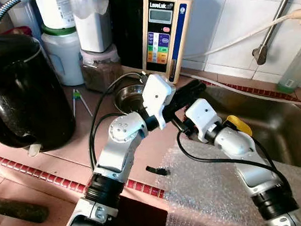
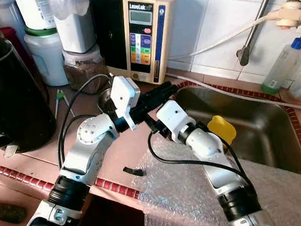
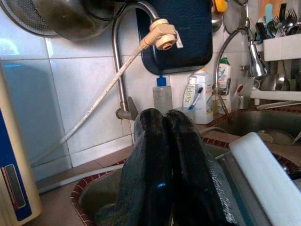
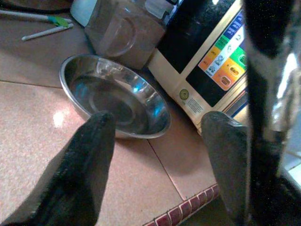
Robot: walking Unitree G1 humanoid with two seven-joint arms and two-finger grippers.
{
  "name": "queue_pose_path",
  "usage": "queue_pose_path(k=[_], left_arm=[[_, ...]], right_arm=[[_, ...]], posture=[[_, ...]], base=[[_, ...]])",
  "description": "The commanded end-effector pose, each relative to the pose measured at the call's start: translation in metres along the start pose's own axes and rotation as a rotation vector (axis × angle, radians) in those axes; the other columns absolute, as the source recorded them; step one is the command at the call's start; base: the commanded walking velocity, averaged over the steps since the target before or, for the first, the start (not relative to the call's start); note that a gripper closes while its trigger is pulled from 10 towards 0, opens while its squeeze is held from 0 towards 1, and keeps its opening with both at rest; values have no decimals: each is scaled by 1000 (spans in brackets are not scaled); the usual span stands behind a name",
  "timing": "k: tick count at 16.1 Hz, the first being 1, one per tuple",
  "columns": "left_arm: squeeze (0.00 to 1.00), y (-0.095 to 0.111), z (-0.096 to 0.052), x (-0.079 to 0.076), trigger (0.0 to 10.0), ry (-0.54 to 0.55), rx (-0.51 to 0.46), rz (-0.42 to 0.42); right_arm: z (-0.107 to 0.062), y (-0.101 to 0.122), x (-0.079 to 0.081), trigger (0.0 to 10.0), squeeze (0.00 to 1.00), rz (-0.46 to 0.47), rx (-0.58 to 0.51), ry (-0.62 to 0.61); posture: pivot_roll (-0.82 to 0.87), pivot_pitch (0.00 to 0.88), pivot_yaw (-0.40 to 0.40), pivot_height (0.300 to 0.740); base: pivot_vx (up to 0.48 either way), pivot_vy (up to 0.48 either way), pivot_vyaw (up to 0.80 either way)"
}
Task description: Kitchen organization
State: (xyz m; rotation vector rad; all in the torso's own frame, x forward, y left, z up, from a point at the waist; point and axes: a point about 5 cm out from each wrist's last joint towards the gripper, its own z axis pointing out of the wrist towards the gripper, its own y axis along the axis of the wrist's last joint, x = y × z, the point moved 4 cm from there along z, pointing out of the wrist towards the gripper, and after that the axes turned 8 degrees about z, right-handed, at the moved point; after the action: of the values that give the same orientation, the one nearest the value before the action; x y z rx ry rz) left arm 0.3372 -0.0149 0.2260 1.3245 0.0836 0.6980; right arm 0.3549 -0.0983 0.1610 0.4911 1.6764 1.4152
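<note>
The right claw [image 4: 155,155], fingers spread, is lining up on the bowl [image 4: 115,96] at its 12 o'clock on the tabletop [image 1: 65,155], seemingly about to advance and pinch its rim, while the left claw [image 3: 164,155] is hovering closed over the sink [image 2: 255,131].

Two silver jointed arms with white wrist housings, looping black cables and long black-fingered claws.

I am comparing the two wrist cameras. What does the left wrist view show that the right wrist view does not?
Left wrist view alone: the shut left gripper, the sink basin, the faucet pipe and the bottles by the wall. Right wrist view alone: the open right gripper facing the steel bowl and the brown-filled jar. Both share the water ionizer.
</note>
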Motion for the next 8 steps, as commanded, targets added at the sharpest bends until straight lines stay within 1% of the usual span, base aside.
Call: queue_pose_path(k=[1,3,8], left_arm=[[0,11,6,-5,0,-24,-38,8],[0,10,6,-5,0,-28,-35,6],[0,8,5,-6,0,-28,-27,6]], right_arm=[[-4,4,3,0,0,9,-16,22],[-7,4,0,0,0,12,-12,12],[-8,7,1,0,0,16,-20,2]], posture=[[48,0,-50,740],[47,0,-49,740],[49,0,-52,740]], base=[[0,0,0],[0,0,0],[0,0,0]])
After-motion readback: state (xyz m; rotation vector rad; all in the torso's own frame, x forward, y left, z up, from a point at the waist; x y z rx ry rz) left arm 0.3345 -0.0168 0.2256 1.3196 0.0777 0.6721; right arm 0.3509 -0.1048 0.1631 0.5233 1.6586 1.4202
